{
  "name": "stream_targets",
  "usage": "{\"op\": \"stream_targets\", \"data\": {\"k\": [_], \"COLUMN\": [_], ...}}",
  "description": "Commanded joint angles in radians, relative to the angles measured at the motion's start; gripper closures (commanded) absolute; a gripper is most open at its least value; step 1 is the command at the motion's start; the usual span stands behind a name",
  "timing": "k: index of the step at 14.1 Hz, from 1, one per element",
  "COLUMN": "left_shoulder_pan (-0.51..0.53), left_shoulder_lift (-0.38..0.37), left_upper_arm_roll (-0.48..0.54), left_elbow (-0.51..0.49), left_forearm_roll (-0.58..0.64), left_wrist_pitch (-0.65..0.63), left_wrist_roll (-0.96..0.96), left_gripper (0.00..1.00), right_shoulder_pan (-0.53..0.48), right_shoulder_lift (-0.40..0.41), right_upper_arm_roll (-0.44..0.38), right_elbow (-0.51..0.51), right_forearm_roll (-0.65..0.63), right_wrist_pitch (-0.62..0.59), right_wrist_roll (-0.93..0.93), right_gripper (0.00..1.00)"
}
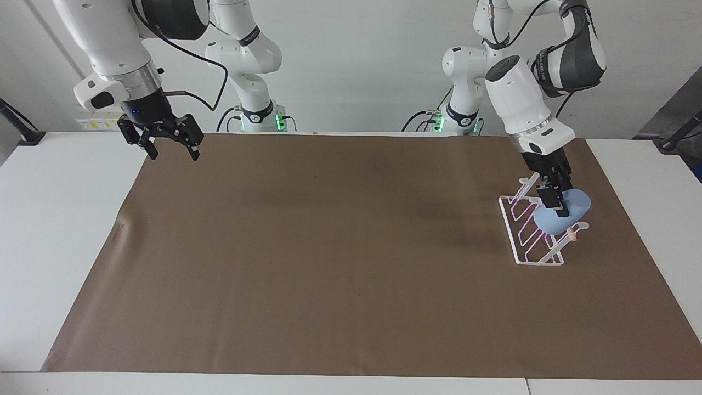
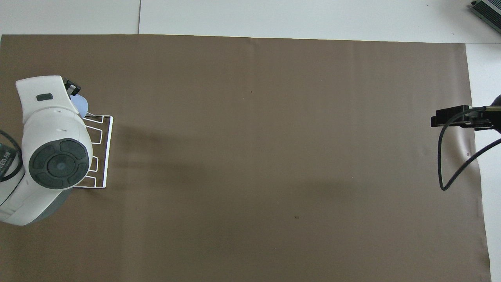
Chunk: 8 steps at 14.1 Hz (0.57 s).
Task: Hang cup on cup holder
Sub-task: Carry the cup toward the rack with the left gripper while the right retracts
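The light-blue cup point(image 1: 576, 207) lies tilted on its side against the upper prongs of the white cup holder point(image 1: 526, 241), hiding part of the wooden dowel. My left gripper point(image 1: 553, 198) comes down from above and is closed around the cup's body. I cannot tell whether a prong is inside the cup. In the overhead view the left arm covers most of the cup holder point(image 2: 105, 152), and only a sliver of the cup point(image 2: 81, 105) shows. My right gripper point(image 1: 174, 155) hangs open and holds nothing, high over the mat's corner at the right arm's end; it is also seen side on as right gripper point(image 2: 440, 117).
A brown mat point(image 1: 351, 263) covers most of the white table point(image 1: 55, 230). A black cable loop point(image 2: 442, 168) hangs from the right wrist. The cup holder stands on the mat at the left arm's end.
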Motion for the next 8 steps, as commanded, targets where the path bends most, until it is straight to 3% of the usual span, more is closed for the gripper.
{"op": "stream_targets", "data": {"k": [1, 7, 8], "left_shoulder_pan": [0.009, 0.006, 0.006], "left_shoulder_lift": [-0.023, -0.020, -0.020], "left_upper_arm_roll": [-0.004, -0.004, -0.004], "left_elbow": [-0.069, -0.124, -0.124], "left_forearm_roll": [0.047, 0.119, 0.119], "left_wrist_pitch": [0.029, 0.052, 0.053], "left_wrist_roll": [0.001, -0.043, -0.048], "left_gripper": [1.00, 1.00, 0.80], "right_shoulder_pan": [0.003, 0.006, 0.004], "right_shoulder_lift": [-0.011, -0.013, -0.014], "right_upper_arm_roll": [0.010, 0.015, 0.016], "right_elbow": [-0.020, -0.016, -0.017], "right_forearm_roll": [-0.028, -0.060, -0.060], "right_wrist_pitch": [-0.010, -0.069, -0.073], "right_wrist_roll": [0.034, -0.009, -0.011], "right_gripper": [0.00, 0.00, 0.00]}}
